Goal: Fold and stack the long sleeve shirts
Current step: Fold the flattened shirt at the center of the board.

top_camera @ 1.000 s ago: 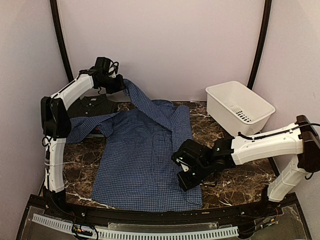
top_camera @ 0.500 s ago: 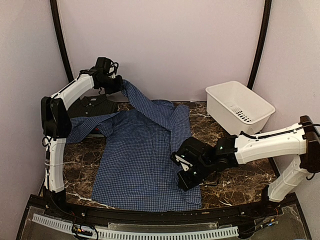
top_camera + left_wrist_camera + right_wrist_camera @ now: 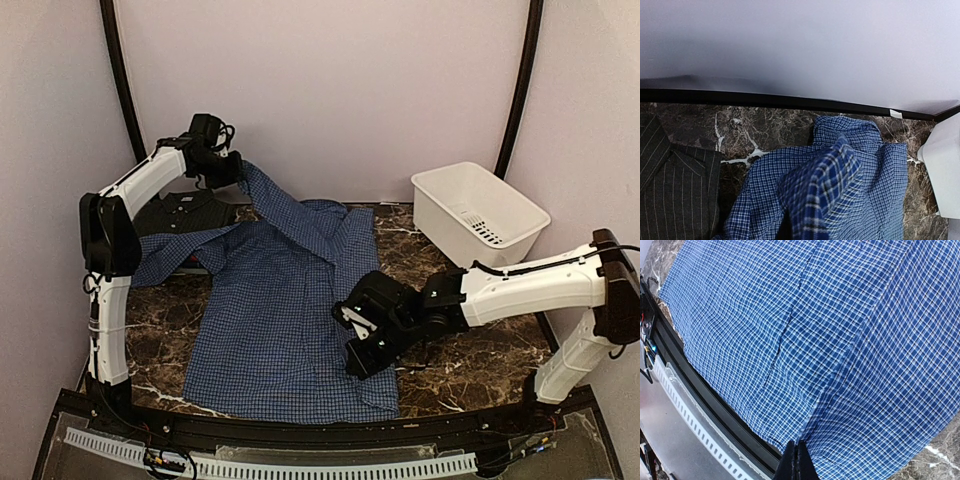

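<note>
A blue check long sleeve shirt [image 3: 270, 320] lies spread over the marble table [image 3: 470, 350]. My left gripper [image 3: 232, 172] is up at the back left, shut on a sleeve of it, which hangs in a raised band; in the left wrist view that cloth [image 3: 825, 190] fills the bottom and hides the fingers. My right gripper [image 3: 350, 335] is shut on the blue shirt's right edge, and its fingertips [image 3: 797, 462] pinch a pulled-up ridge of fabric [image 3: 840, 380]. A dark striped shirt [image 3: 185, 212] lies folded at the back left, also visible from the left wrist [image 3: 670, 195].
A white plastic basket [image 3: 480, 215] stands at the back right, and its corner shows in the left wrist view [image 3: 945, 170]. The table's black front rail [image 3: 690, 400] runs just below the shirt's hem. A black frame and pale walls close in the back.
My right gripper has moved a little left, dragging the shirt's right edge with it. The left gripper has shifted slightly left, still holding the sleeve up.
</note>
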### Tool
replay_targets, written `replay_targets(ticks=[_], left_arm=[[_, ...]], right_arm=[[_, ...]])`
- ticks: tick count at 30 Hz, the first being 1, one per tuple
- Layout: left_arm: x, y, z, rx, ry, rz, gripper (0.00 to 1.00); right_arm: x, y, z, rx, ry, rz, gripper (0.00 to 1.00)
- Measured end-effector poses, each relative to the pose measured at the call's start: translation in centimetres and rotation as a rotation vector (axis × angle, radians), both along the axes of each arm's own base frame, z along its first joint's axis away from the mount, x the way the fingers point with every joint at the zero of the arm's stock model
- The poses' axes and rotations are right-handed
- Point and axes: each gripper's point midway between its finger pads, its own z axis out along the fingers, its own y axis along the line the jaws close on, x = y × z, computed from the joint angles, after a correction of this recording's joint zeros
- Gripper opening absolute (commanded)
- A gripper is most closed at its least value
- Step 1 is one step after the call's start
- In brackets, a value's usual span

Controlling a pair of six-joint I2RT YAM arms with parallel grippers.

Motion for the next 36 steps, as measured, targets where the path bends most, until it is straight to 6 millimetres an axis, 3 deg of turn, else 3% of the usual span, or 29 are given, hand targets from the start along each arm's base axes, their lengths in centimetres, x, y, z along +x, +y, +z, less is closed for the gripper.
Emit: replay_targets(ticks=[15,21,36], left_arm=[[-1.9,0.6,5.9,-0.023,-0.090,0.001,0.00],[-2.2,0.7,4.7,-0.015,-0.064,0.002,0.00],[-2.1,1.0,4.7,-0.002,-0.068,0.013,0.00]], right_arm=[[0.0,0.8,-0.9,0.001,0.016,0.008,0.00],[0.1,1.1,-0.9,0.011,0.015,0.010,0.00],[0.3,2.7,-1.1,0.025,0.017,0.045,0.00]])
